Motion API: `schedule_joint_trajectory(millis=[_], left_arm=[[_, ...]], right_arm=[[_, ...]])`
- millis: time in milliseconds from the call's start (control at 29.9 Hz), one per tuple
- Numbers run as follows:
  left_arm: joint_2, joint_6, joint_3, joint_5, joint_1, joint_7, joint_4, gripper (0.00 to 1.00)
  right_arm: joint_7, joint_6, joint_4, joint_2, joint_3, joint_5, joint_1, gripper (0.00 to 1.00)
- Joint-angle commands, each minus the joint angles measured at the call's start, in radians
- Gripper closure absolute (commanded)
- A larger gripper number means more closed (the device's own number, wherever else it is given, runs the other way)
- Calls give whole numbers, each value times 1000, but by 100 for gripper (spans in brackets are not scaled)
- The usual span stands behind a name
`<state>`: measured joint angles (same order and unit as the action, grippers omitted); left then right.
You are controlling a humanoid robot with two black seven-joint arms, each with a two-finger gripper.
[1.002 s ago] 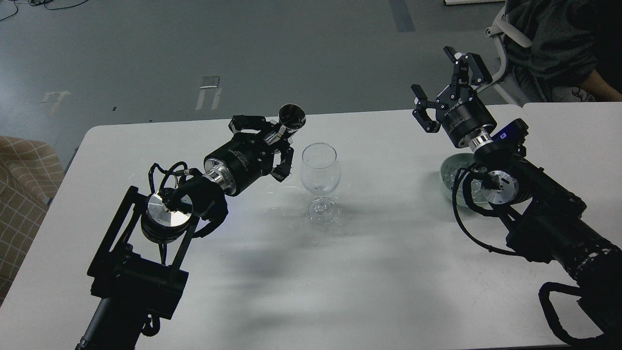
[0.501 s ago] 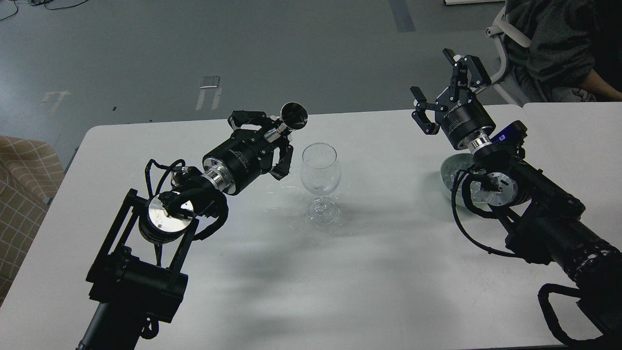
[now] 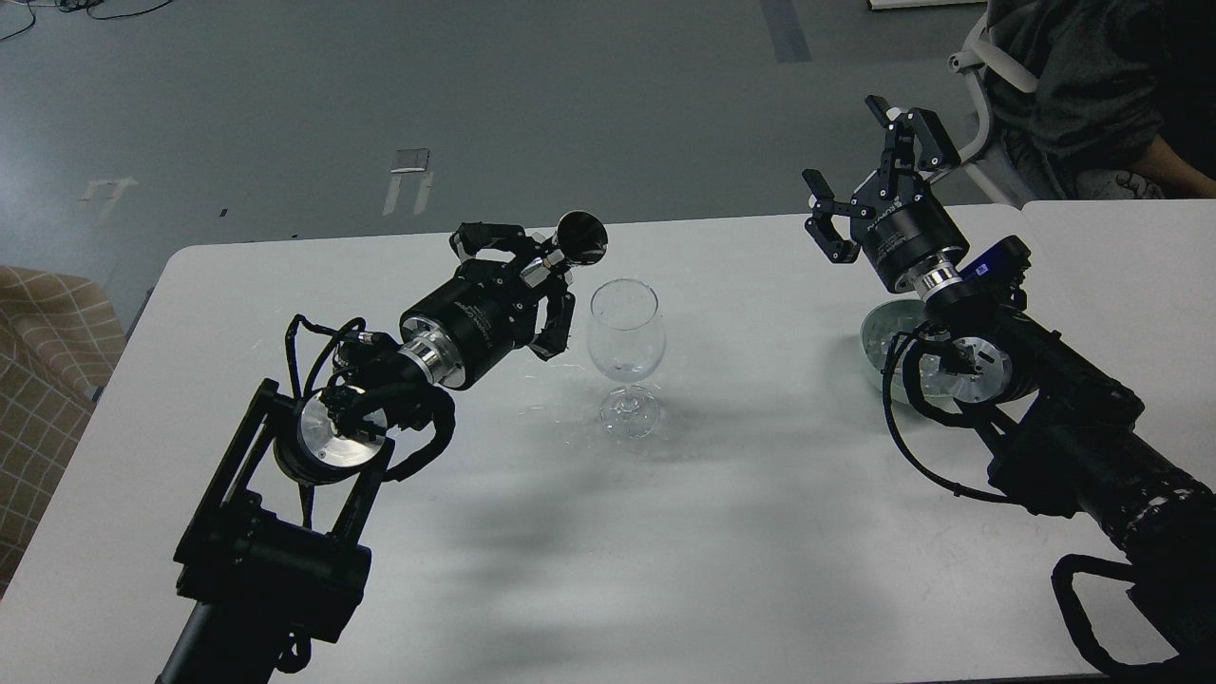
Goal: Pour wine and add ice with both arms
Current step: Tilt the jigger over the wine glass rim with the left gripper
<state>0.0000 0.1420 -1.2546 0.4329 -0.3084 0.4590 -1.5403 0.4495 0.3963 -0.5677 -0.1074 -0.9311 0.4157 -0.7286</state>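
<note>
A clear stemmed wine glass (image 3: pixel 624 353) stands upright on the white table (image 3: pixel 722 532), near its middle. My left gripper (image 3: pixel 532 275) is shut on a small metal jigger (image 3: pixel 570 243), held tilted with its round end toward the camera, just left of and above the glass rim. My right gripper (image 3: pixel 874 180) is open and empty, raised above the table's far right. A pale green bowl (image 3: pixel 879 334) sits under my right arm, partly hidden. Ice in it shows only as faint clear bits.
A person in dark clothes (image 3: pixel 1083 85) sits on a white chair (image 3: pixel 978 95) at the far right corner. A second white table (image 3: pixel 1130 266) adjoins on the right. A checked beige seat (image 3: pixel 47 351) stands off the table's left edge.
My left gripper with the jigger has turned slightly. My right gripper has hardly moved.
</note>
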Motion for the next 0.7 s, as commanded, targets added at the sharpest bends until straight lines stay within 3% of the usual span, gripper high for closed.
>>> schedule_joint_trajectory(millis=[0, 668], left_arm=[[0, 1, 14, 38, 0, -2, -6, 100], [0, 2, 44, 129, 12, -42, -14, 100]], right_arm=[[0, -1, 0, 0, 0, 0, 0, 0], [0, -1, 0, -3, 0, 0, -2, 0]])
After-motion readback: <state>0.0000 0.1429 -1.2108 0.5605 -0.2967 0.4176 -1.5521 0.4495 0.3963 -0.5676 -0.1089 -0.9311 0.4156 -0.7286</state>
